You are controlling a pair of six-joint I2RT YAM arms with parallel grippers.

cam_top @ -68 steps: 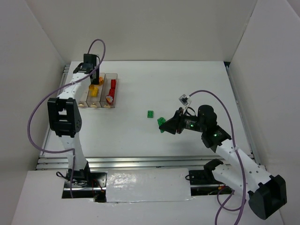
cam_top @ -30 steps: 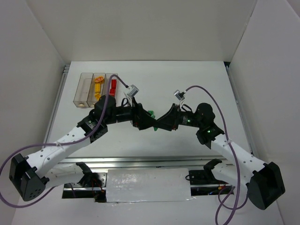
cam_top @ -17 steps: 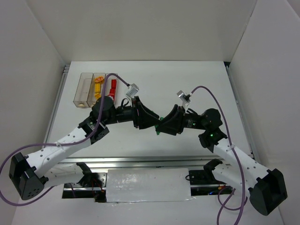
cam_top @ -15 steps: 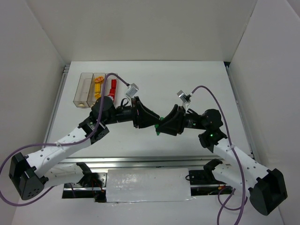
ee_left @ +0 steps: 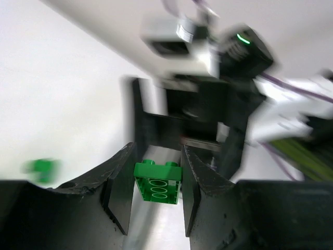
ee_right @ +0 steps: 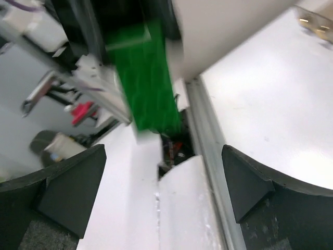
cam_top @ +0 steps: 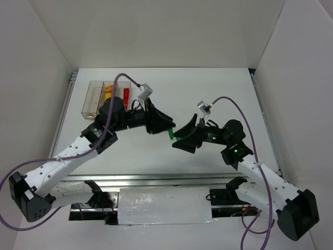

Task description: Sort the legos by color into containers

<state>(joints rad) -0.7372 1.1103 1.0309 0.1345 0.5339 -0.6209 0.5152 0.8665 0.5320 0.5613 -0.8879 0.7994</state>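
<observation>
White table (cam_top: 218, 94) offers open room toward its far and right edges. Clear containers (cam_top: 95, 99) sit at the far-left corner, holding yellow legos (cam_top: 107, 90) and red legos (cam_top: 125, 94). Mid-table, the left gripper (ee_left: 158, 164) pinches a green lego (ee_left: 157, 182); the right gripper (ee_right: 162, 156) stands spread, empty. Next, probably: carry it over the walls into the leftmost compartment.

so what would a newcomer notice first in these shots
The two arms meet nose to nose at mid-table. The left tool is shut on a green lego, and the right tool is open right in front of it. At the far left, the clear containers hold yellow legos and red legos.
</observation>
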